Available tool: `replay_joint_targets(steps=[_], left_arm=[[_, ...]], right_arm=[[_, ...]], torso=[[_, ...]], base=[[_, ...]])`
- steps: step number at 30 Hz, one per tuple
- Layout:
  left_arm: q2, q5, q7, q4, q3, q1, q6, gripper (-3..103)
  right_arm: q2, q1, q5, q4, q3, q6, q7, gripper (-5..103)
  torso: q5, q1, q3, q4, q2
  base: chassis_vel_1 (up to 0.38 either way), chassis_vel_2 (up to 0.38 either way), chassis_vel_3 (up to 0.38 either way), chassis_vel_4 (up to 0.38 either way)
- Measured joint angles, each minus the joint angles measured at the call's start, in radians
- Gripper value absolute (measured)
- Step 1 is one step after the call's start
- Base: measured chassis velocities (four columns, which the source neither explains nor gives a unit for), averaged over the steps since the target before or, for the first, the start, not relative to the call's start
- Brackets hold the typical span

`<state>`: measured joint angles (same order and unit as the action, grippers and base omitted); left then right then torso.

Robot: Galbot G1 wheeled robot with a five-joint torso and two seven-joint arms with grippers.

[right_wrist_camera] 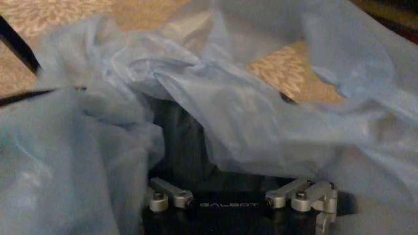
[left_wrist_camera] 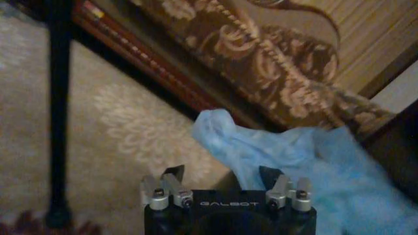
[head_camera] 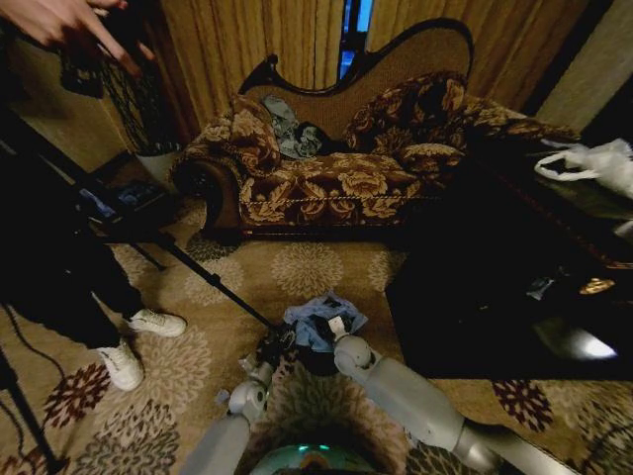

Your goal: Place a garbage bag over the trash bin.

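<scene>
Left claw [left_wrist_camera: 225, 188]: you have it wide, empty, beside the garbage bag [left_wrist_camera: 307, 161].
Right claw [right_wrist_camera: 238, 193]: wide, inside the film.
Tip: spread the mouth evenly round the trash bin [head_camera: 316, 358].

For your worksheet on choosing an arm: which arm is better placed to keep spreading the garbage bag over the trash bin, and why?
Probably the right. The right gripper sits inside the garbage bag's folds, while the left gripper hangs open beside the film, above the carpet.

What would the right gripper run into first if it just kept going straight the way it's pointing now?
Most likely the garbage bag: the right gripper points into its blue folds, with a dark opening, probably the trash bin, just ahead. Depth is unclear.
</scene>
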<state>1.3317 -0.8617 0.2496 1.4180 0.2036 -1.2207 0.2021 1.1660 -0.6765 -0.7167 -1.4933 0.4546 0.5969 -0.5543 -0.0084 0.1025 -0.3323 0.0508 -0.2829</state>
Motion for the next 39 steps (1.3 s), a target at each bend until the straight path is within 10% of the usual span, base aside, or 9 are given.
replay_joint_targets(steps=[7, 39], left_arm=[[0.024, -0.001, -0.047, 0.089, -0.022, -0.014, -0.029, 100], [0.058, -0.049, -0.116, 0.105, -0.013, -0.02, -0.068, 100]], right_arm=[[0.017, 0.006, 0.0, 0.019, 0.0, -0.003, 0.009, 100], [0.007, 0.006, 0.006, 0.024, 0.028, -0.017, 0.009, 100]], torso=[[-0.0001, 0.0, 0.0, 0.0001, 0.0], [-0.0002, 0.0, 0.0, 0.0002, 0.0]], base=[[0.0, 0.0, 0.0, 0.0], [0.0, 0.0, 0.0, 0.0]])
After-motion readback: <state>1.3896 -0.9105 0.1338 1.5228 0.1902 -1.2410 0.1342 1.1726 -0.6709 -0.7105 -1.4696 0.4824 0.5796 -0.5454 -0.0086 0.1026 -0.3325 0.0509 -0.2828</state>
